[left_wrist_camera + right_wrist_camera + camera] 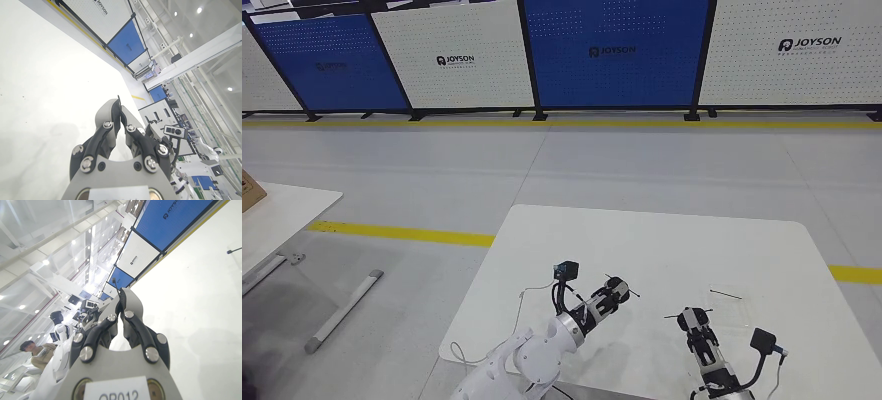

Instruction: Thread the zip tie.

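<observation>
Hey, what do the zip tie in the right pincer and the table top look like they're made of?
Zip tie, held in the right pincer: thin black strip with a small boxy head, matte, so likely nylon plastic. Table: smooth, plain white top with a soft sheen, perhaps laminate or painted board; the look leaves that open.

Zip tie (114,280) mostly hidden between right fingers (133,303).
</observation>
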